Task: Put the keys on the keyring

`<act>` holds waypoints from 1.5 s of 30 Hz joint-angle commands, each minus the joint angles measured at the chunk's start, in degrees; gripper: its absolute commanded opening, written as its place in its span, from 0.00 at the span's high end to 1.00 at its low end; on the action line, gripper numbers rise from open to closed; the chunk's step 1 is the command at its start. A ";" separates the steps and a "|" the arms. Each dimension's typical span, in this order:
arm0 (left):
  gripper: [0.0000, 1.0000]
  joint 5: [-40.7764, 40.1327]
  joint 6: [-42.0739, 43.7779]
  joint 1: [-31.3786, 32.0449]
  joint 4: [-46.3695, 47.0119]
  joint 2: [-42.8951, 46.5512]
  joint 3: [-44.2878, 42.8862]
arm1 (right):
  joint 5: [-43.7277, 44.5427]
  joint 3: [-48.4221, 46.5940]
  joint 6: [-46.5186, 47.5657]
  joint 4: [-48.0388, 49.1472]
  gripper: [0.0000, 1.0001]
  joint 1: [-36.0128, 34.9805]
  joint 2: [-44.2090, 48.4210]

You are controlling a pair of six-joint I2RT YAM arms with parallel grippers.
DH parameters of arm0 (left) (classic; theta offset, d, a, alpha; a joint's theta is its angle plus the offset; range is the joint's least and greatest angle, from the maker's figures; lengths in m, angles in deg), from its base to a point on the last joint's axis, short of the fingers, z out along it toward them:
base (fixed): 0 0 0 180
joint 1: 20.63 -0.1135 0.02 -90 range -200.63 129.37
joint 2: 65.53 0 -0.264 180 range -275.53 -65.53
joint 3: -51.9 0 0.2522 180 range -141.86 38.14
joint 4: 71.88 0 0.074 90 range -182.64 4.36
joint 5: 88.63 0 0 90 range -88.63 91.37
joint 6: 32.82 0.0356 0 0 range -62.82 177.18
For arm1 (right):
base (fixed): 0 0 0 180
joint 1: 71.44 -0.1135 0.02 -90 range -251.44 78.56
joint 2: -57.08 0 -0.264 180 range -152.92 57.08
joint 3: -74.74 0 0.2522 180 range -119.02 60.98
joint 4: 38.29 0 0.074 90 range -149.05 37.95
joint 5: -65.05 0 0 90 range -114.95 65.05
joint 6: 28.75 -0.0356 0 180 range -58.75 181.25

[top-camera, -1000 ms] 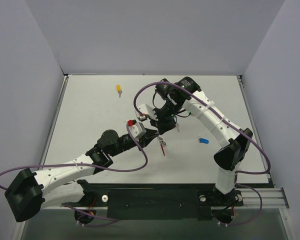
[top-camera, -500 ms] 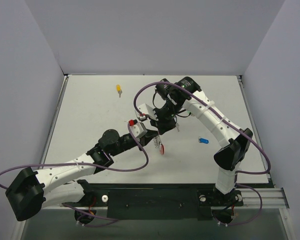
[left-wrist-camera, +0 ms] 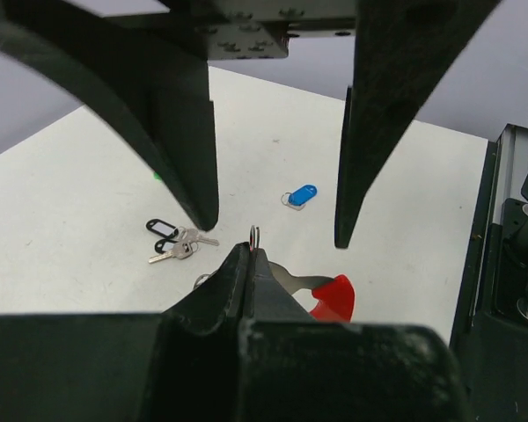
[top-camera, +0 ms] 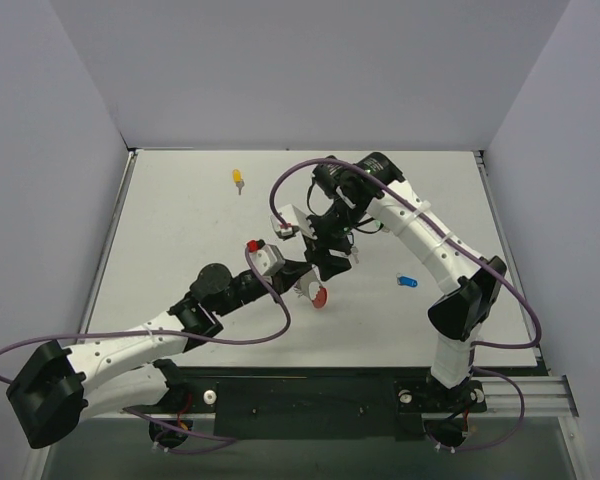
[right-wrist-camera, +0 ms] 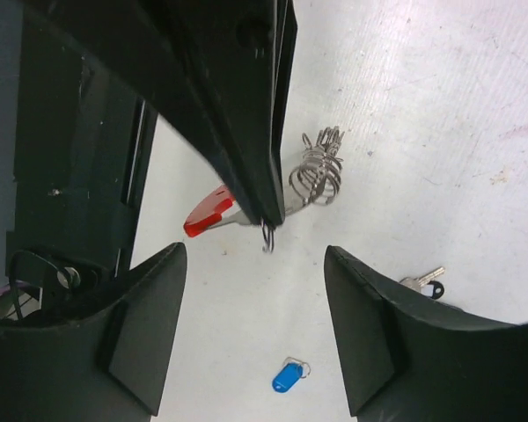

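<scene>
left gripper (left-wrist-camera: 249, 255) is clamped tight on the keyring (right-wrist-camera: 315, 178), its red tab and coil of rings sticking out by the tips. right gripper (right-wrist-camera: 253, 253) is spread wide and empty, fingers either side of those tips. blue key (left-wrist-camera: 300, 195) lies on the table (left-wrist-camera: 88, 193) ahead of the left gripper, well apart.

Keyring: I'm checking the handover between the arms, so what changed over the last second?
The left pincer closed on the keyring, and the right pincer opened and let it go. The keyring's red part turned from edge-on to flat as seen from above. The blue key and yellow key stayed put.
</scene>
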 commanded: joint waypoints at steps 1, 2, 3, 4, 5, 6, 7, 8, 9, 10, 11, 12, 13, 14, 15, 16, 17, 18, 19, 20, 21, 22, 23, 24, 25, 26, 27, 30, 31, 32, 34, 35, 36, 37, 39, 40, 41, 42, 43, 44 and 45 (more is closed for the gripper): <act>1.00 1.67 -4.47 -2.18 9.78 4.43 3.65 | -6.07 -1.69 0.26 -10.78 0.40 3.38 2.68; 1.00 3.07 -4.74 -2.70 13.10 5.57 5.66 | -6.95 -1.52 0.44 -10.69 0.39 4.00 3.47; 1.00 3.60 -5.09 -2.97 14.53 6.10 6.63 | -7.48 -1.26 0.79 -10.60 0.39 5.14 3.82; 1.00 4.83 -5.44 -3.49 17.15 6.89 8.30 | -8.62 -0.47 1.22 -10.52 0.39 5.85 4.79; 1.00 5.71 -5.71 -3.67 18.05 7.33 8.92 | -10.63 0.67 2.19 -10.17 0.39 7.16 6.01; 1.00 7.11 -5.89 -4.11 19.71 7.95 9.97 | -11.52 1.20 2.72 -10.08 0.39 8.13 6.29; 1.00 8.08 -5.97 -4.46 20.25 8.21 10.33 | -13.36 2.34 3.77 -9.99 0.40 9.10 7.42; 1.00 9.66 -5.98 -4.99 21.13 8.83 10.77 | -14.24 2.96 4.39 -9.90 0.40 10.06 7.87; 1.00 10.72 -6.24 -5.17 21.57 8.92 11.04 | -15.56 4.36 5.78 -9.81 0.40 10.42 8.74; 1.00 12.38 -6.41 -5.60 22.53 9.18 11.12 | -16.01 5.24 6.58 -9.90 0.40 11.12 9.36; 1.00 13.01 -6.50 -6.04 22.98 9.36 11.21 | -16.88 6.29 8.07 -9.81 0.40 11.48 9.97; 1.00 14.40 -6.50 -6.05 23.16 9.62 11.04 | -17.06 6.91 8.69 -9.81 0.40 11.83 10.33; 1.00 14.94 -6.16 -6.40 23.16 9.80 10.86 | -17.50 7.70 9.31 -9.81 0.40 12.09 10.68; 1.00 16.08 -6.06 -6.57 23.24 9.97 10.86 | -17.68 8.06 9.84 -9.81 0.40 12.44 10.86; 1.00 16.96 -6.15 -6.66 23.16 9.97 10.69 | -18.03 8.67 10.19 -9.90 0.40 12.71 11.03; 1.00 17.14 -6.41 -6.84 23.07 9.97 10.60 | -18.21 8.76 10.37 -9.73 0.40 13.23 11.04; 1.00 17.84 -6.50 -7.10 22.98 10.15 10.34 | -18.64 9.29 10.46 -9.72 0.40 13.50 11.12; 1.00 18.19 -7.11 -7.28 22.98 10.06 10.33 | -18.91 9.55 10.63 -9.64 0.40 14.29 11.21; 1.00 18.37 -7.47 -7.45 23.24 9.89 10.16 | -19.61 10.43 10.98 -9.64 0.40 15.25 11.38; 1.00 18.37 -8.34 -7.63 23.24 9.89 10.25 | -20.31 11.39 11.25 -9.46 0.40 15.78 11.56; 1.00 18.37 -8.70 -7.89 23.42 9.89 10.16 | -20.75 11.92 11.34 -9.37 0.40 17.18 11.91; 1.00 18.29 -10.01 -8.07 23.33 9.80 10.07 | -21.37 13.15 11.25 -8.59 0.40 18.15 12.00; 1.00 18.20 -10.71 -8.68 22.72 9.80 9.81 | -21.72 14.03 10.99 -8.15 0.40 20.07 12.52; 1.00 18.20 -12.64 -9.21 22.02 9.80 9.11 | -22.16 15.78 9.33 -6.14 0.40 21.66 12.79; 1.00 18.55 -13.61 -10.08 20.88 9.71 8.76 | -22.25 17.27 7.75 -4.47 0.40 24.90 13.66; 1.00 18.72 -15.62 -11.05 20.26 9.62 8.06 | -22.16 20.77 2.60 0.51 0.40 26.58 14.89; 1.00 19.42 -16.77 -11.58 18.95 9.80 7.70 | -21.99 22.55 -0.58 6.48 0.40 30.60 15.60; 1.00 20.74 -19.42 -13.08 16.66 9.80 5.77 | -14.30 32.98 -14.52 18.11 0.43 37.57 19.46; 1.00 21.44 -18.99 -13.34 14.04 9.97 5.33 | -10.60 35.20 -17.20 25.01 0.43 40.11 20.43; 1.00 21.62 -18.81 -13.43 12.71 10.32 4.37 | -5.08 39.92 -21.06 27.60 0.43 41.26 22.35; 1.00 21.80 -17.67 -13.78 9.28 11.02 3.14 | -0.92 44.33 -23.89 32.72 0.43 44.43 23.60; 1.00 21.80 -16.45 -13.87 6.75 11.20 2.69 | -0.46 45.40 -24.60 33.68 0.43 46.18 23.60; 1.00 21.80 -15.83 -13.96 5.59 11.90 2.08 | -0.11 46.20 -26.35 33.87 0.43 46.81 22.82; 1.00 21.71 -14.60 -14.13 3.40 12.34 1.81 | 0.24 46.38 -28.63 33.78 0.43 47.68 22.12; 1.00 21.71 -13.19 -14.13 1.29 13.31 1.63 | 3.22 46.64 -30.23 33.43 0.45 47.78 19.74; 1.00 21.63 -12.75 -14.13 0.75 13.84 1.81 | 3.67 46.82 -31.02 33.60 0.49 47.78 18.17; 1.00 21.54 -12.40 -14.22 0.40 14.10 2.24 | 4.72 46.56 -32.77 33.87 0.52 47.78 17.11; 1.00 21.28 -12.30 -14.22 0.48 14.63 2.42 | 4.90 46.38 -33.65 34.04 0.56 47.61 15.19; 1.00 21.10 -12.22 -14.22 0.48 14.81 2.60 | 4.99 46.03 -34.45 33.96 0.57 47.52 14.04; 1.00 20.84 -12.39 -14.31 1.26 15.33 3.21 | 5.52 45.86 -34.45 34.05 0.58 46.91 12.54; 1.00 20.75 -12.83 -14.22 1.79 15.60 3.74 | 6.65 45.94 -34.02 34.48 0.58 46.64 12.01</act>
